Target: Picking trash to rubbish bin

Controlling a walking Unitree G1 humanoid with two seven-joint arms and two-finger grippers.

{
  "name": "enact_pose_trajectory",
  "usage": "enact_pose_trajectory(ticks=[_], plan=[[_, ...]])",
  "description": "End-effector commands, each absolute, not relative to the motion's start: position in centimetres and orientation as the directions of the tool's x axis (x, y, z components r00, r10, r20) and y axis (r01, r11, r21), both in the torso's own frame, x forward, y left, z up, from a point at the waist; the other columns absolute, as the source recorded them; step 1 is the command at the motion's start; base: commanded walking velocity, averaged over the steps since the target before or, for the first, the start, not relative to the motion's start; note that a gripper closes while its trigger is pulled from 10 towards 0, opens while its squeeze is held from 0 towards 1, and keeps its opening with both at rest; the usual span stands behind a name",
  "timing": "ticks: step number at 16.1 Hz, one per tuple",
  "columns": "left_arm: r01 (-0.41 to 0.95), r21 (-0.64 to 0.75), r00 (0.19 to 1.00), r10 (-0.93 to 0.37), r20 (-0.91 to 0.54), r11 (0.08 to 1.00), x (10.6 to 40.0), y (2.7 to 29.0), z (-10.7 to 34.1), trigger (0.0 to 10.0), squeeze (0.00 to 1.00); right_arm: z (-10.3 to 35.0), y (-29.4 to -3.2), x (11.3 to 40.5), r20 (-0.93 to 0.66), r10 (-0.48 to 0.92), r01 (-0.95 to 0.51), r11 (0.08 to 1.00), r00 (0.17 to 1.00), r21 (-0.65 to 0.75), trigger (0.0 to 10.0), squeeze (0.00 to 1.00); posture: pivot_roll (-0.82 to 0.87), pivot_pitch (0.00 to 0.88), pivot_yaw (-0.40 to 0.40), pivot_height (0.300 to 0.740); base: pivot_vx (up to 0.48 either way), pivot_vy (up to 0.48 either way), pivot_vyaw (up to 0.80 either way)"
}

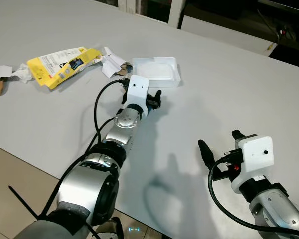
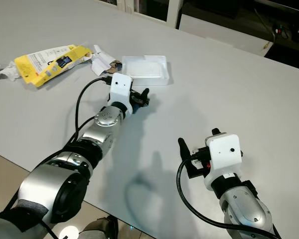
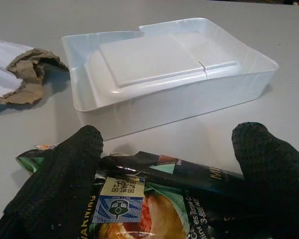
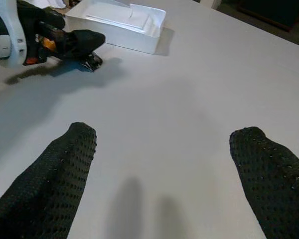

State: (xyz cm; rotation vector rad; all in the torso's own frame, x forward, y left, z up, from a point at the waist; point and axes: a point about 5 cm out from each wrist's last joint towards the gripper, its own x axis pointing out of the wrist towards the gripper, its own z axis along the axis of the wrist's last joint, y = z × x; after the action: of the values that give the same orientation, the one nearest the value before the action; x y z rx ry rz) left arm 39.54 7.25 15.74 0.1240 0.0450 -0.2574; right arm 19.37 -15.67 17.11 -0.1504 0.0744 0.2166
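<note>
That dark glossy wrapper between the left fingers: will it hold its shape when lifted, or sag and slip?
The wrapper looks like thin creased foil lying flat on the table, so it will probably flop rather than stay stiff. Its glossy surface may slide, though the left gripper has textured fingers that should help. It looks empty, so likely very light.

A wide grey table [image 1: 229,89] takes up most of the room in front, matte and plain, with soft shadows lying on its near part. Past its near edge, at the lower left, there is tan tiled floor [image 1: 10,174]. Beyond the far edge stands a white upright post [image 1: 175,12] against a dark background. A thin black cable [image 1: 265,21] trails through that dark area at the far right, ending near a small plug [image 1: 284,33].
</note>
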Motion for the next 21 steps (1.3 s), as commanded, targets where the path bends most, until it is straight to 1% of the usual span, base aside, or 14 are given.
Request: enact_pose_trajectory(ticks=[1, 2, 3, 4, 10, 21], plan=[[0.225, 0.136, 0.954, -0.189, -0.231, 0.965, 38.3, 8.7, 11.6, 10.0, 0.0, 17.4, -15.8, 19.1, -0.087, 0.202, -0.213, 0.966, 0.976, -0.147, 10.0, 0.0, -0.09, 0.251, -0.064, 0.74, 0.0, 0.0, 0.0], [0.204, 0.138, 0.953, -0.164, -0.254, 0.969, 38.1, 9.7, 10.8, 9.9, 0.0, 17.4, -15.8, 19.2, -0.087, 0.203, -0.215, 0.966, 0.975, -0.147, 10.0, 0.0, -0.08, 0.249, -0.063, 0.74, 0.0, 0.0, 0.0], [0.192, 0.131, 0.952, -0.153, -0.264, 0.972, 37.8, 10.3, 10.3, 3.1, 0.0, 17.4, -15.8, 19.3, -0.086, 0.207, -0.217, 0.965, 0.975, -0.147, 10.0, 0.0, -0.07, 0.247, -0.066, 0.74, 0.0, 0.0, 0.0], [0.185, 0.125, 0.951, -0.146, -0.274, 0.975, 37.6, 10.8, 9.8, 0.0, 0.0, 17.4, -15.8, 19.5, -0.085, 0.21, -0.221, 0.964, 0.974, -0.147, 10.0, 0.0, -0.06, 0.246, -0.068, 0.74, 0.0, 0.0, 0.0], [0.175, 0.146, 0.943, -0.123, -0.309, 0.974, 36.9, 12.5, 8.5, 0.0, 0.0, 17.5, -15.8, 20.0, -0.081, 0.223, -0.234, 0.96, 0.971, -0.153, 10.0, 0.0, -0.05, 0.237, -0.07, 0.74, 0.0, 0.0, 0.0], [0.146, 0.162, 0.944, -0.089, -0.319, 0.976, 36.4, 14.5, 7.6, 0.0, 0.0, 17.6, -15.8, 20.5, -0.069, 0.222, -0.231, 0.96, 0.973, -0.157, 10.0, 0.0, -0.03, 0.229, -0.067, 0.74, 0.0, 0.0, 0.0]])
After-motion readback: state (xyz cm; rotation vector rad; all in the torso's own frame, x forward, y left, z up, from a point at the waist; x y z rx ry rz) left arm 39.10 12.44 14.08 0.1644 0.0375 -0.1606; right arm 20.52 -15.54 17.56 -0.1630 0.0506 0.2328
